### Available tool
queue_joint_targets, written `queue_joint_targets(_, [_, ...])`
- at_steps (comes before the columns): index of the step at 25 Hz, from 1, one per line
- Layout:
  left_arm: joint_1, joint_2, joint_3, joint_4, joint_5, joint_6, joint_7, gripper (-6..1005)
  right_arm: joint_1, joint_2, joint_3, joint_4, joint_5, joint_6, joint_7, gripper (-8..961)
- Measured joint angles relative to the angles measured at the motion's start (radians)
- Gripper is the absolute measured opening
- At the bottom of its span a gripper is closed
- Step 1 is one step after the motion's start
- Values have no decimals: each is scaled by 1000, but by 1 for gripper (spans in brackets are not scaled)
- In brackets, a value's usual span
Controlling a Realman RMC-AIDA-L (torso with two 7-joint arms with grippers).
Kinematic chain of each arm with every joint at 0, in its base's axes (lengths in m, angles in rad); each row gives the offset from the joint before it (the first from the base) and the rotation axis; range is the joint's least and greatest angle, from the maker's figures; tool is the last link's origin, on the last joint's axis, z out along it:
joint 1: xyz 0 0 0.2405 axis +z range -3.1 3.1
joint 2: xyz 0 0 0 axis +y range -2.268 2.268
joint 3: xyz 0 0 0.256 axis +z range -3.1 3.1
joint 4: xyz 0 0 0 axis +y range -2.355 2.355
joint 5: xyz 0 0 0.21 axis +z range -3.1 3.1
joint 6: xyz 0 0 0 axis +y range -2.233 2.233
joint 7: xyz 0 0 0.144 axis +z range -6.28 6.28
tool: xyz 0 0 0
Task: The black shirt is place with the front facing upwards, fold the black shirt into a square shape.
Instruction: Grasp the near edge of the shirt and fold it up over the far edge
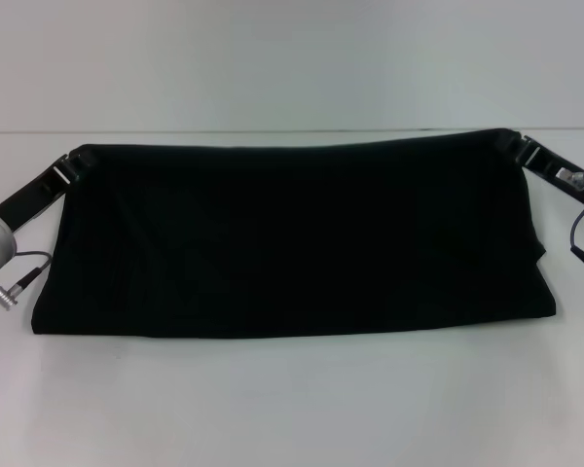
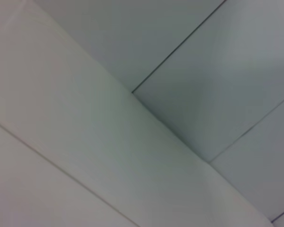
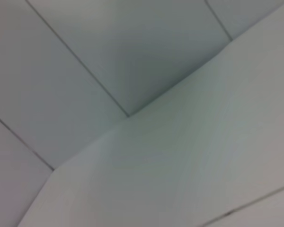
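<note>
At the left edge of the head view, the left arm enters at mid height and angles up toward the upper left, where the left gripper (image 1: 75, 161) meets the far left corner of the black shirt (image 1: 292, 243). The fingertips sit against or inside the dark cloth there, and they are pinching the fabric. A green ring light glows on the arm's wrist housing at the left edge. The black shirt occupies the centre of the frame as a wide, doubled-over band lying on the white table (image 1: 292, 409); its far edge runs nearly straight between the two grippers, and its near edge lies flat on the table surface. No lettering or label is visible on the exposed side. At the upper right, the right gripper (image 1: 518, 148) reaches the far right corner of the shirt in the same manner, its fingers likewise pinching the fabric. Both wrist views show only pale flat panels with thin dark seams.
</note>
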Motion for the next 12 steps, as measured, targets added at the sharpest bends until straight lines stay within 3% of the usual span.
queue_joint_targets(6, [-21, -6, -2, -28, -52, -35, 79, 71, 12, 1, 0, 32, 77, 24, -106, 59])
queue_joint_targets(12, [-35, -27, -1, -29, -117, -64, 152, 71, 47, 5, 11, 57, 87, 82, -177, 63])
